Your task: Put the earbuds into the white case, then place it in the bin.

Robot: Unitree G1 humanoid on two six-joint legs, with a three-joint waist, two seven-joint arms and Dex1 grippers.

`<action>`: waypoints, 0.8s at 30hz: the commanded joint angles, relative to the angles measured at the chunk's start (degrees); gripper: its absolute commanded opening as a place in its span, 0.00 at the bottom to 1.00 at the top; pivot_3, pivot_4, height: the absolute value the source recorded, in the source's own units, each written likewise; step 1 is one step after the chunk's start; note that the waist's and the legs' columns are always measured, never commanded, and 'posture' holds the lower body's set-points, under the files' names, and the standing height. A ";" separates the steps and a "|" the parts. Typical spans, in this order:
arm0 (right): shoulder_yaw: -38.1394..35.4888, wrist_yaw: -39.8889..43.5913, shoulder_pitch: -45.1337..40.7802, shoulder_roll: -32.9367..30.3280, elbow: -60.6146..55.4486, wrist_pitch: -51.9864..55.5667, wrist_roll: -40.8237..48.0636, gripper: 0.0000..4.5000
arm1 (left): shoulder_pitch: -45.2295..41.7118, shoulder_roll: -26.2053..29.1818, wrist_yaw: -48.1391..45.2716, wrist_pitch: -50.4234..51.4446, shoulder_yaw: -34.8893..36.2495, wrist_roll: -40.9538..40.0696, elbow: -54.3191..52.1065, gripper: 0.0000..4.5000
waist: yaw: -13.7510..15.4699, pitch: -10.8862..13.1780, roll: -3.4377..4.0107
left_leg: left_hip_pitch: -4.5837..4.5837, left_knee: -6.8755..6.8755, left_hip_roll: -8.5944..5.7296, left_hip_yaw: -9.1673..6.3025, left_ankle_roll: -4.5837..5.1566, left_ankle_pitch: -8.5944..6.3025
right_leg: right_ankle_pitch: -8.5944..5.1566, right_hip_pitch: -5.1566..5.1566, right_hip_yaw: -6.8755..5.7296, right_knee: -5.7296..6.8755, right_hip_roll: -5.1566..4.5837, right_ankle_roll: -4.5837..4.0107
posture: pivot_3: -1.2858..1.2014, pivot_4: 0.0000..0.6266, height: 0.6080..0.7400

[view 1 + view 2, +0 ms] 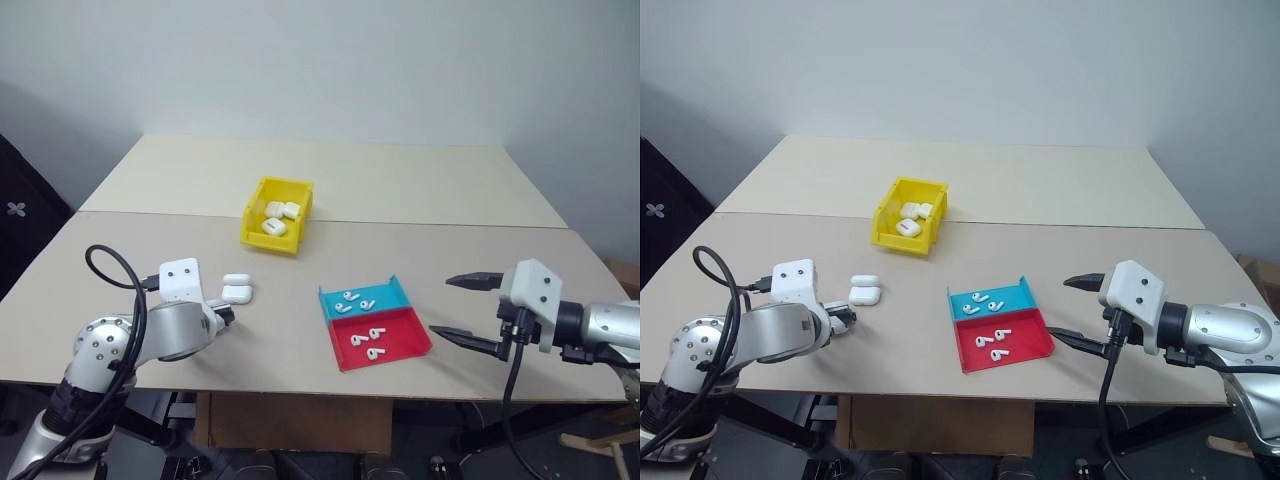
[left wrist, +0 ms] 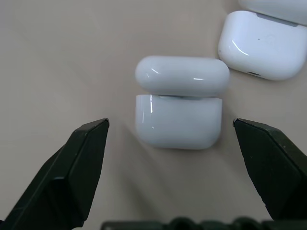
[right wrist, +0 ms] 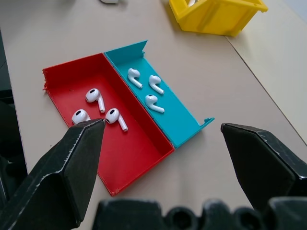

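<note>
White case (image 2: pixel 178 120) lies near the table's (image 1: pixel 300 340) left front edge, between our left gripper's (image 2: pixel 170 139) spread fingers. Our right gripper (image 1: pixel 468 310) hangs wide open beside the red tray (image 1: pixel 395 345).

My left gripper (image 2: pixel 170 139) angles steeply down near the table's (image 1: pixel 560 300) left front edge, fingers spread wide. My right gripper (image 1: pixel 470 310) reaches in from the table's right front edge, almost level, fingers also wide apart and empty.

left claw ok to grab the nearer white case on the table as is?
Probably yes. The left claw is open with its fingers either side of the nearer white case, nothing between them. The second case lies just beyond one corner, touching or almost touching it, and may crowd that finger slightly.
</note>
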 commanded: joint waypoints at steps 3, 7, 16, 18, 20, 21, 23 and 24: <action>-2.57 -1.37 1.76 -0.32 -2.29 0.52 -0.14 1.00 | -2.54 0.75 -0.68 4.46 0.79 -0.19 2.62 1.00 | -0.01 0.00 0.00 | -0.01 0.00 0.00 0.00 0.00 0.00 | 0.00 0.00 0.00 -0.02 0.00 0.01 | 0.52 0.24 1.00; -2.80 -2.36 2.08 -0.04 -2.83 0.89 0.13 1.00 | -2.46 0.18 -1.08 5.39 1.16 -0.19 3.47 1.00 | -0.15 0.00 -0.01 | -0.02 -0.01 0.00 -0.01 -0.01 -0.01 | 0.01 -0.03 0.00 -0.01 0.00 0.00 | 0.52 0.24 1.00; -2.19 -3.49 2.13 0.30 -3.59 1.06 0.13 1.00 | -1.94 -1.80 -0.36 5.71 1.02 -0.19 4.08 1.00 | -0.08 0.02 -0.03 | -0.04 -0.01 0.00 -0.03 -0.02 -0.01 | 0.00 -0.03 -0.02 -0.05 0.00 -0.02 | 0.52 0.24 1.00; -2.18 -3.58 2.02 0.30 -3.72 1.24 0.18 1.00 | -1.71 -1.51 -0.24 5.81 0.88 -0.19 4.24 1.00 | -0.08 0.02 -0.04 | -0.04 -0.02 0.00 -0.03 -0.02 -0.01 | 0.01 -0.03 -0.01 -0.05 0.00 -0.02 | 0.52 0.24 1.00; -2.07 -3.60 1.87 0.27 -3.68 1.22 0.10 1.00 | -1.78 -1.20 -0.44 6.06 0.69 -0.19 4.59 1.00 | -0.05 0.02 -0.04 | -0.04 -0.02 -0.01 -0.03 -0.02 -0.01 | 0.00 -0.03 -0.01 -0.05 -0.01 -0.02 | 0.52 0.24 1.00; -2.00 -3.59 1.80 0.23 -3.65 1.24 0.06 1.00 | -1.86 -1.27 -0.47 6.07 0.72 -0.19 4.79 1.00 | -0.04 0.02 -0.04 | -0.04 -0.02 -0.01 -0.03 -0.02 -0.01 | 0.00 -0.03 -0.02 -0.05 -0.01 -0.03 | 0.52 0.24 1.00; -2.01 -3.57 1.81 0.19 -3.67 1.24 0.05 1.00 | -1.89 -1.51 -0.71 6.16 0.82 -0.19 5.10 1.00 | -0.04 0.02 -0.04 | -0.04 -0.02 -0.01 -0.03 -0.02 -0.01 | 0.00 -0.03 -0.02 -0.06 -0.01 -0.04 | 0.52 0.24 1.00; -2.12 -3.56 1.89 0.18 -3.72 1.22 0.06 1.00 | -1.91 -1.42 -0.19 5.98 0.60 -0.19 5.00 1.00 | -0.05 0.02 -0.04 | -0.04 -0.02 -0.01 -0.03 -0.02 -0.01 | -0.01 -0.03 -0.02 -0.06 -0.01 -0.04 | 0.52 0.24 1.00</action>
